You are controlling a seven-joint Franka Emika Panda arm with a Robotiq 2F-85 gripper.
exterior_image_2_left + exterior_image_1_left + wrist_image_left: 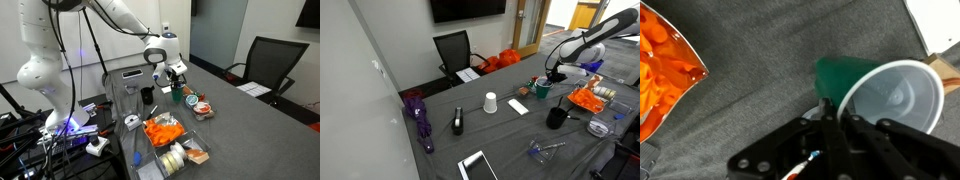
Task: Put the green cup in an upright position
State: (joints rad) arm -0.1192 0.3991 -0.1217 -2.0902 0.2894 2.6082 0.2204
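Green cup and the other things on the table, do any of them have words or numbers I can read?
No text can be read in any view.
green cup: plain, nothing printed shows.
white cup: plain.
paper on the chair: too small to read.
packets: too blurred to read.

Arm outstretched, tool downward, tight on the green cup.
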